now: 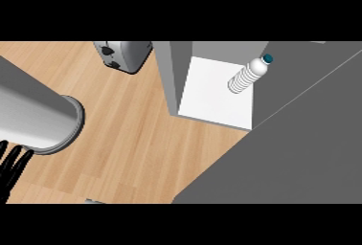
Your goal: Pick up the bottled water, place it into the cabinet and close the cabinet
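Grey panelling that looked like the open door (297, 143) of the cabinet (173, 72) stood right beside the bottled water (249, 76), already on the cabinet's white shelf (212, 103); swinging that door shut could clip the bottle and topple it. Well apart from the cabinet, across the wooden worktop (141, 139), the left hand (8, 167) hung with straight fingers, holding nothing.

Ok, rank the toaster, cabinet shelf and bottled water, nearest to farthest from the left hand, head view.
1. toaster, top centre-left, and cabinet shelf, right of it: too close to call.
2. bottled water, on the shelf, farthest from the left hand.
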Tool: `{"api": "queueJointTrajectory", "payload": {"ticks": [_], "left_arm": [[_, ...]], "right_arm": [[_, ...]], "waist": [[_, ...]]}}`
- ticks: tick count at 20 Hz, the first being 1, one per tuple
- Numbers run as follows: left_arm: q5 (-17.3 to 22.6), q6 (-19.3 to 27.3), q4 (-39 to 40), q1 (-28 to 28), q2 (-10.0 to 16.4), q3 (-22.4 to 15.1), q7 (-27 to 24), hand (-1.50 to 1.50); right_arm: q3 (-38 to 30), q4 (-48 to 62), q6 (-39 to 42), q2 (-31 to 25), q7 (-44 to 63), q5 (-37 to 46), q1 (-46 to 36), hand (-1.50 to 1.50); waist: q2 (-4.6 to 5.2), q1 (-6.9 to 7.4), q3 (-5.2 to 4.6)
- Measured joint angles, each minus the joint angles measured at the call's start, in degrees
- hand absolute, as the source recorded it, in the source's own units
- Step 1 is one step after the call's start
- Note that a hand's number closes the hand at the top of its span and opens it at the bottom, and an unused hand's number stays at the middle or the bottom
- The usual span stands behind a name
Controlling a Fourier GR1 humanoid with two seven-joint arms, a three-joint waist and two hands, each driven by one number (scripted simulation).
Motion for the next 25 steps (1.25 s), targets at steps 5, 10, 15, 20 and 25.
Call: {"api": "queueJointTrajectory", "payload": {"ticks": [5,10,15,20,25], "left_arm": [[1.31,-0.42,0.48,0.08,0.29,0.98,0.64,-1.5],[1.88,-1.03,1.59,0.94,0.11,1.49,0.88,-1.5],[2.09,-1.95,1.79,1.49,-0.11,1.74,1.28,-1.5],[2.95,-2.95,1.96,2.18,0.43,3.04,1.98,-1.5],[2.7,-3.4,2.45,2.37,-0.57,3.52,2.11,-1.5]], "right_arm": [[-6.85,8.24,-0.25,3.62,2.37,-5.52,-6.16,1.5],[-14.09,19.57,-6.97,10.15,5.26,-5.75,-16.01,1.5],[-19.5,33.49,-11.99,15.42,7.41,-4.2,-29.01,1.5],[-22.25,45.16,-12.87,17.71,6.93,-2.84,-37.71,1.5],[-22.37,50.49,-10.74,18.68,5.52,-2.93,-40.77,1.5]], "waist": [[-0.24,-0.81,0.25],[-1.08,-1.94,0.36],[-1.46,-2.71,0.46],[-2.5,-4.7,1.02],[-3.58,-6.22,1.32]]}}
